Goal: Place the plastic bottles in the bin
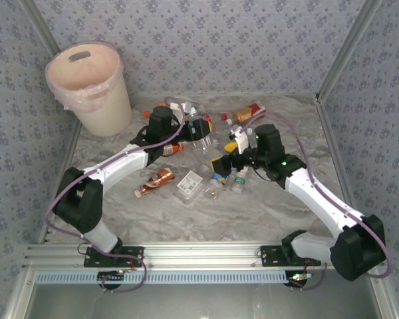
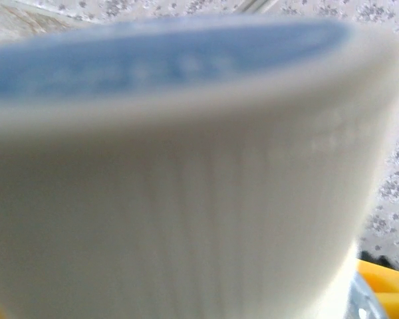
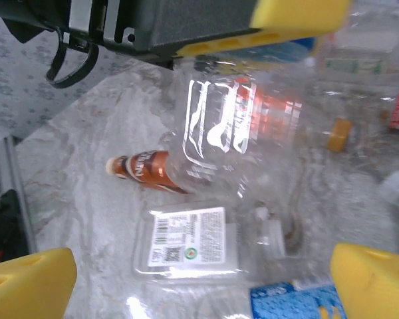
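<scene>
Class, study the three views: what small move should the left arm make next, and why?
Probably lift the left tool straight up a little. Its yellow pads seem clamped on the clear bottle, a white ribbed cap sits right at its camera, and other bottles lie well below it. Already clear of the pile, it can swing to the bin.
</scene>
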